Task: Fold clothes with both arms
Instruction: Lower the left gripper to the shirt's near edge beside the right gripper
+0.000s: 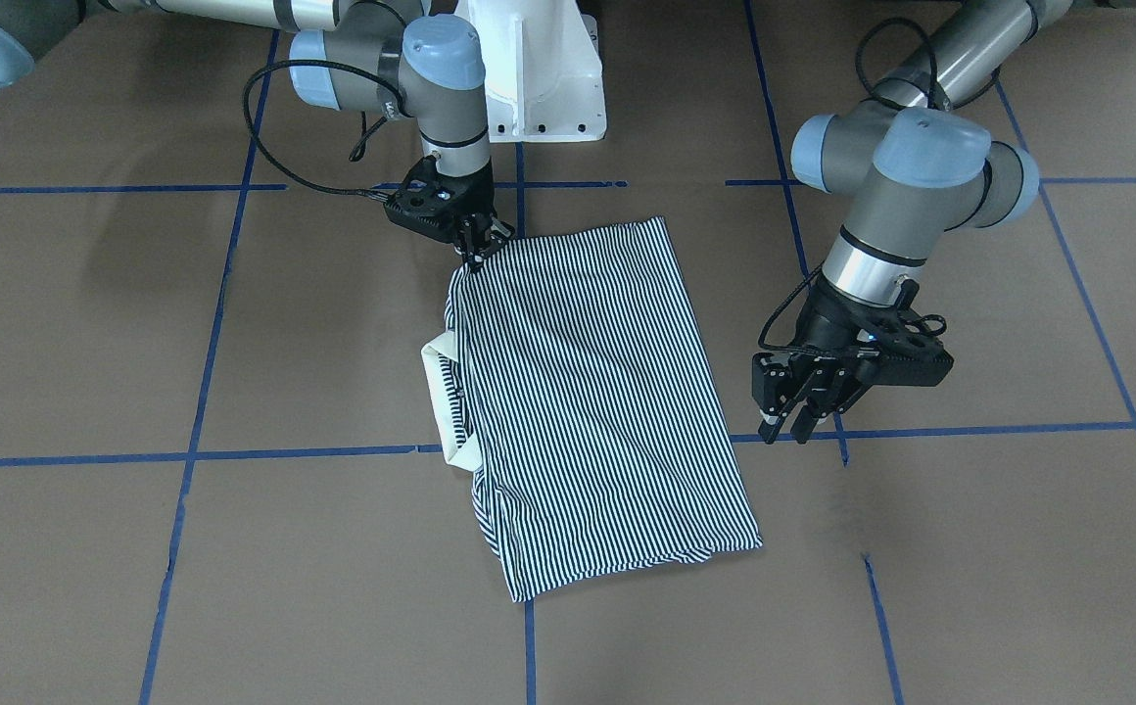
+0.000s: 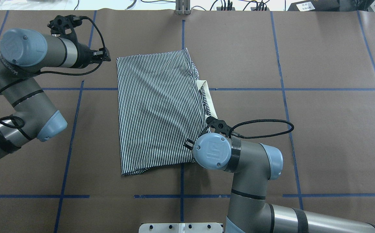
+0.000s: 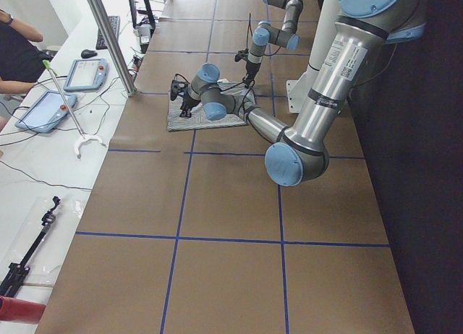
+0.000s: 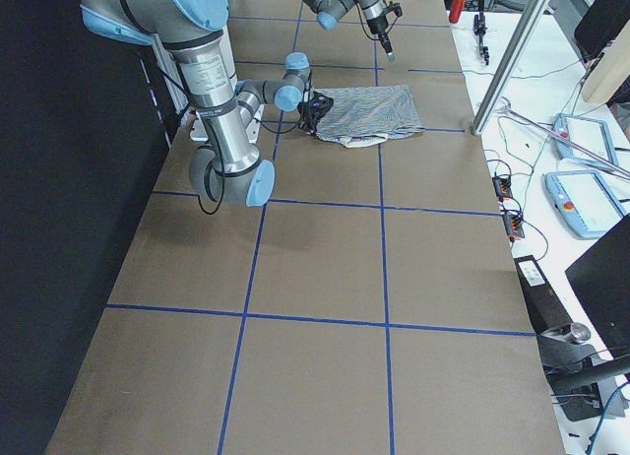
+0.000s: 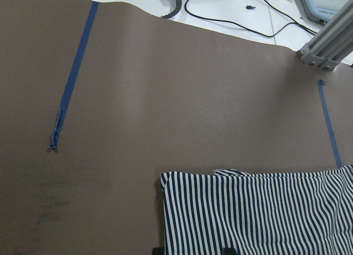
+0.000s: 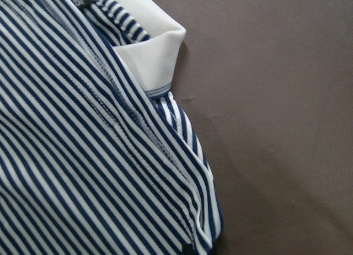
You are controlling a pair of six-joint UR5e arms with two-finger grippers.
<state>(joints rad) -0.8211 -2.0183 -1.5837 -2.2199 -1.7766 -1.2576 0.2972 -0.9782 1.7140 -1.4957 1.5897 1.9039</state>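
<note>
The striped polo shirt [image 1: 588, 392] lies folded into a rough rectangle on the brown table, and shows from above [image 2: 155, 110]. Its cream collar [image 1: 441, 392] sticks out of the side toward my right arm and fills the top of the right wrist view [image 6: 154, 51]. My right gripper [image 1: 475, 257] is shut on the shirt's corner nearest the robot base; the wrist hides it in the overhead view. My left gripper [image 1: 789, 426] is open and empty. It hovers beside the shirt's far corner [image 2: 105, 55], and that corner [image 5: 259, 211] shows in the left wrist view.
The white pedestal base [image 1: 539, 78] stands just behind the shirt. Blue tape lines [image 1: 284, 455] grid the brown table cover. An operators' bench with tablets [image 3: 79, 74] and an aluminium post [image 3: 108, 37] runs along the table's far side.
</note>
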